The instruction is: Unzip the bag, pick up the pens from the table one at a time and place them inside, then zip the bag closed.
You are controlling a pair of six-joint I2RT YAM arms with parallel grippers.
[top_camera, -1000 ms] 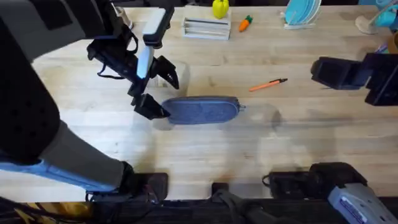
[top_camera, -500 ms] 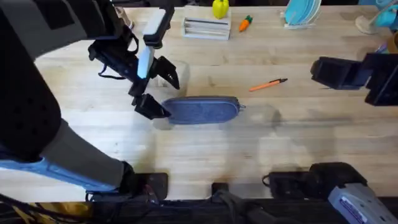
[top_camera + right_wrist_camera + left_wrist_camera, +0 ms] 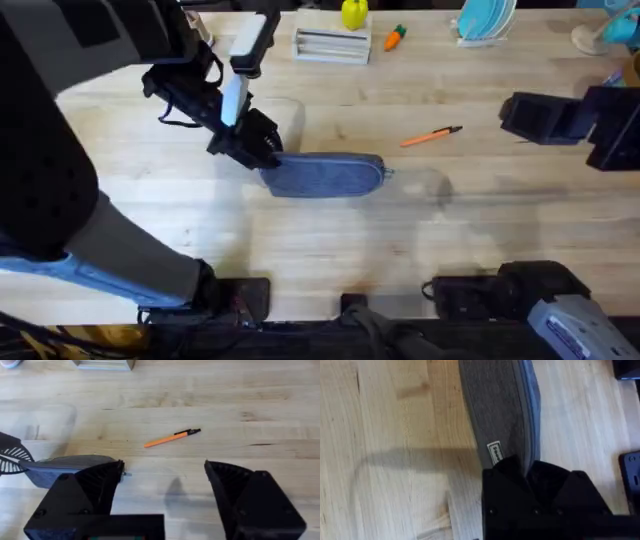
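On the desk (image 3: pixel 330 250), near its middle, I see the grey-blue pencil pouch (image 3: pixel 325 176) lying flat with its long side across my view. The small metal pull (image 3: pixel 389 174) sticks out at the end of the pouch that is nearer to the right arm, so the zipper looks closed along the length.

My left claw (image 3: pixel 262 152) is at the other rounded end of the pouch. In the left wrist view the two black fingers (image 3: pixel 502 472) are together on the edge of the fabric, just beside a small white label (image 3: pixel 495 453), so this claw is clamped on the pouch end. The pouch body runs away from the claw, and I see the zipper seam along one side of it.

My right claw (image 3: pixel 162 480) hangs above the desk, well apart from the pouch, and its two black fingers stand wide apart with nothing between them. In the overhead view it is at the right edge (image 3: pixel 535 118).

The orange pen (image 3: pixel 431 136) with the dark tip lies on the bare wood between the pouch and the right claw, a little tilted, touching neither of them.

At the far edge of the desk there is a small carrot toy (image 3: pixel 395 38) and a yellow object (image 3: pixel 354 14).
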